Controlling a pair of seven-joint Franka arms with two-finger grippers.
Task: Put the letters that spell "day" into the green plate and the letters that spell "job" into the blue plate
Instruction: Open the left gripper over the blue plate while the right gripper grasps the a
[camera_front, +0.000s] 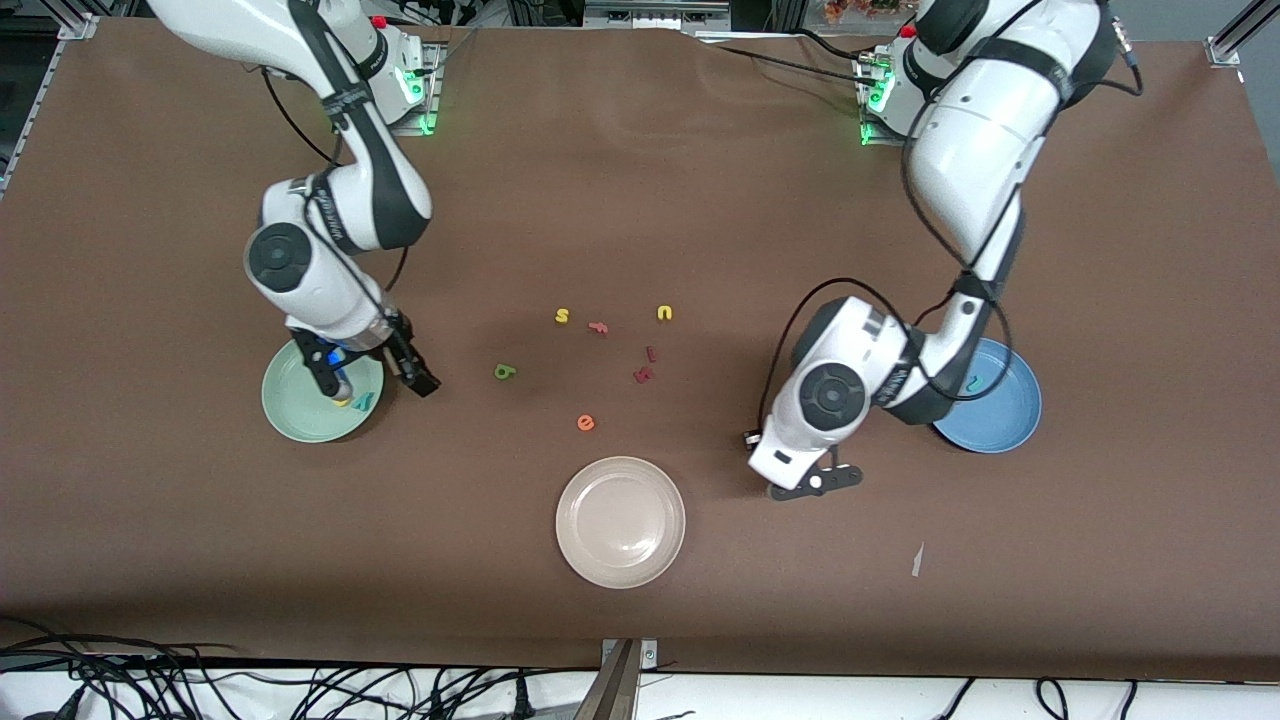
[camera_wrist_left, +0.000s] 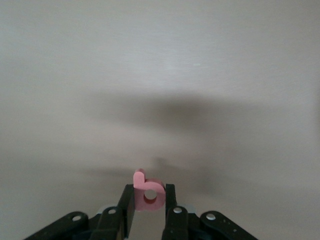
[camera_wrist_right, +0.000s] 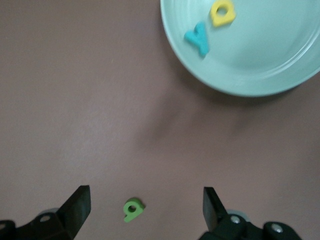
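Note:
My left gripper (camera_wrist_left: 148, 189) is shut on a salmon-pink "b" (camera_wrist_left: 148, 192) that stands upright between its pads. It hangs over bare table (camera_front: 815, 482) between the beige plate and the blue plate (camera_front: 1005, 412). The blue plate holds a teal "j" (camera_front: 972, 383) and is partly covered by the left arm. My right gripper (camera_front: 375, 380) is open above the rim of the green plate (camera_front: 298, 405). A yellow letter (camera_wrist_right: 222, 12) and a teal "y" (camera_wrist_right: 198, 38) lie in that plate (camera_wrist_right: 270, 45). The olive-green letter (camera_front: 505, 372) lies on the table toward the middle; it shows (camera_wrist_right: 133, 210) between my right fingertips.
A beige plate (camera_front: 620, 520) sits nearest the front camera. Around the table's middle lie a yellow "s" (camera_front: 562, 316), a yellow "u" (camera_front: 664, 313), a salmon-red "f" (camera_front: 598, 327), an orange "e" (camera_front: 586, 423) and dark red letters (camera_front: 645, 375). A white scrap (camera_front: 917, 560) lies on the cloth.

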